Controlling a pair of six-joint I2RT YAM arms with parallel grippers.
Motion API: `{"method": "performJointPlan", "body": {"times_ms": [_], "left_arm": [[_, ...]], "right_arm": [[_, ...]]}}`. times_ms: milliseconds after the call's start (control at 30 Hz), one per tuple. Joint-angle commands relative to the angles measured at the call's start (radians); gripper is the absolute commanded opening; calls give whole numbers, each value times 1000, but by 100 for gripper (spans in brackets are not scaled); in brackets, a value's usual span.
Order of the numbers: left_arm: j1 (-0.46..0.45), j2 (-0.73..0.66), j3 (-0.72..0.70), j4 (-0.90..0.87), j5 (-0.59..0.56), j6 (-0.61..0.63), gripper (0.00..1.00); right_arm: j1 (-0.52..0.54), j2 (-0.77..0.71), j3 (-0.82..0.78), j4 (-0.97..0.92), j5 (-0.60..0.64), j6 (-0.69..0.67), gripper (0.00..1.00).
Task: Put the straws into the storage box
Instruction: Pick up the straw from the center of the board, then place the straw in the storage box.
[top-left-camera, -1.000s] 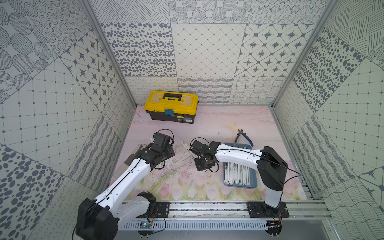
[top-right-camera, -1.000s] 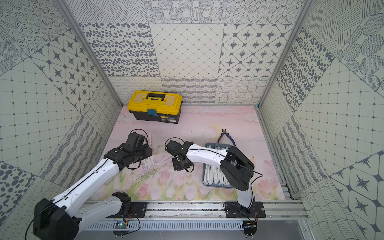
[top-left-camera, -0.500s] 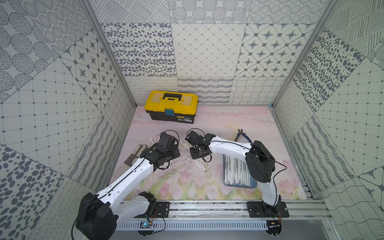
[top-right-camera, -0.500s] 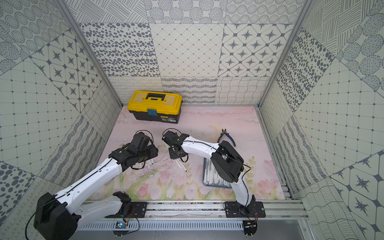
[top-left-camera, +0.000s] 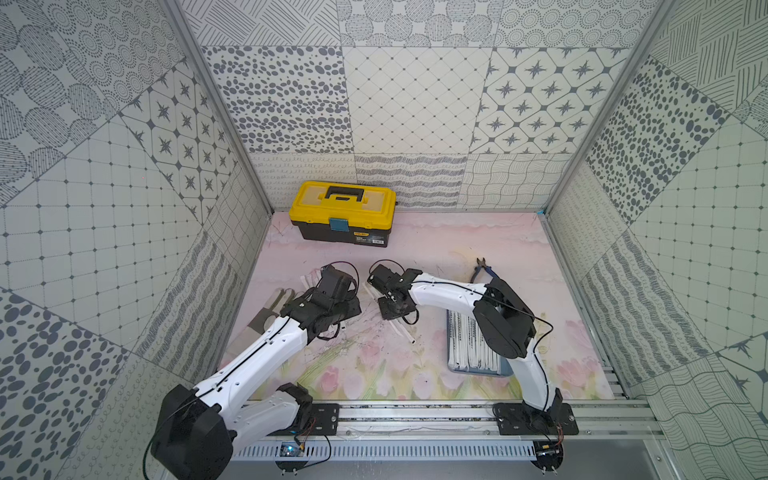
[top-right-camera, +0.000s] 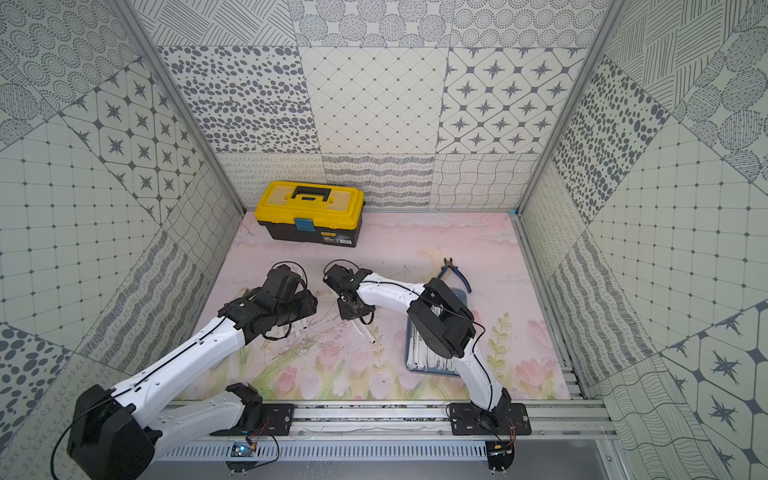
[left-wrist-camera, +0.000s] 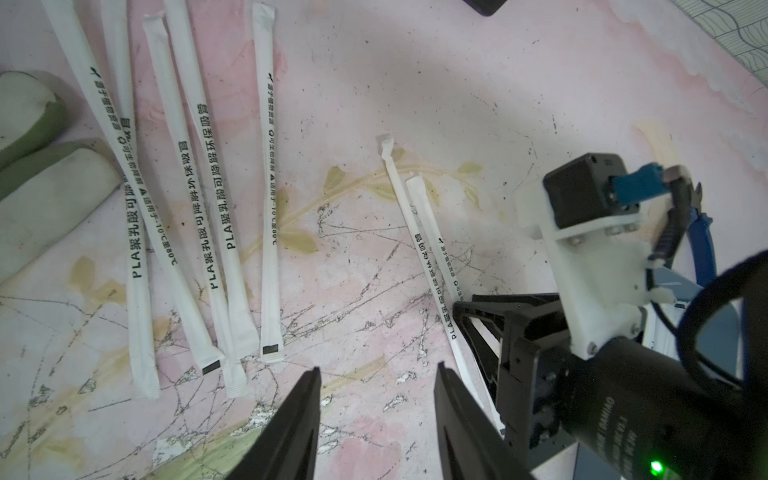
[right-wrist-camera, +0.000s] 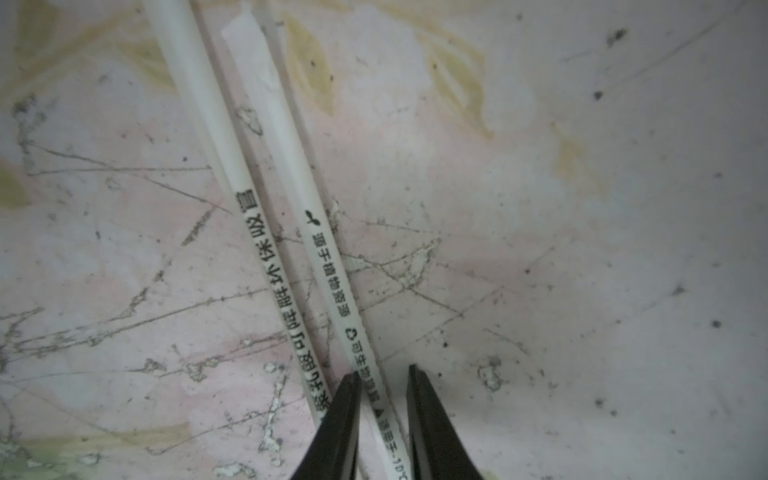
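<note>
Two wrapped white straws (right-wrist-camera: 286, 232) lie side by side on the mat. My right gripper (right-wrist-camera: 384, 370) is down over them. Its narrowly open jaws stand either side of one straw (right-wrist-camera: 332, 266) and do not clamp it. In both top views that gripper (top-left-camera: 395, 309) (top-right-camera: 353, 309) covers the pair, and a straw end (top-left-camera: 405, 332) sticks out. Several more straws (left-wrist-camera: 216, 208) lie loose ahead of my left gripper (left-wrist-camera: 378, 368), which is open and empty well above the mat. The blue-grey storage box (top-left-camera: 478, 371) (top-right-camera: 432, 371) holds several straws (top-left-camera: 469, 345), partly under my right arm.
A yellow-lidded black toolbox (top-left-camera: 345, 212) stands at the back. Blue-handled pliers (top-left-camera: 488, 272) (left-wrist-camera: 702, 237) lie just behind the storage box. Pale work gloves lie by the left wall. The two grippers are close together mid-table.
My right arm swung away from the storage box, back and to the left, onto the pair of straws, and its jaws narrowed round one. My left gripper shifted slightly to the right.
</note>
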Motion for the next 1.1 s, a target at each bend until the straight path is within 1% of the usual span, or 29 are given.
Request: {"method": "performJointPlan", "body": {"times_ms": [0, 233, 433, 533, 600, 667, 700, 767, 833, 900, 1067], "left_arm": [[0, -1, -1, 25, 7, 20, 49], [-1, 6, 13, 28, 13, 22, 49], [-11, 23, 47, 37, 36, 24, 48], [-58, 31, 63, 57, 33, 33, 48], [-107, 57, 85, 62, 39, 38, 48], [-155, 93, 111, 63, 38, 46, 48], [-182, 112, 122, 93, 41, 54, 48], [-226, 152, 140, 117, 48, 65, 48], [-260, 197, 164, 138, 69, 65, 48], [-296, 248, 191, 153, 83, 72, 48], [-349, 317, 232, 167, 93, 72, 48]], "right_arm": [[-8, 3, -6, -1, 29, 5, 17], [-5, -118, -89, 49, 51, 15, 11], [-11, -309, -213, 57, 51, 64, 9], [-47, -449, -341, 43, 51, 109, 9], [-96, -558, -457, 29, 57, 138, 9], [-151, -649, -560, 20, 75, 149, 9], [-181, -694, -604, 6, 85, 144, 9], [-225, -751, -657, -28, 110, 129, 9], [-250, -782, -692, -40, 123, 113, 9], [-264, -780, -717, -30, 120, 105, 9], [-264, -706, -739, 38, 104, 98, 9]]}}
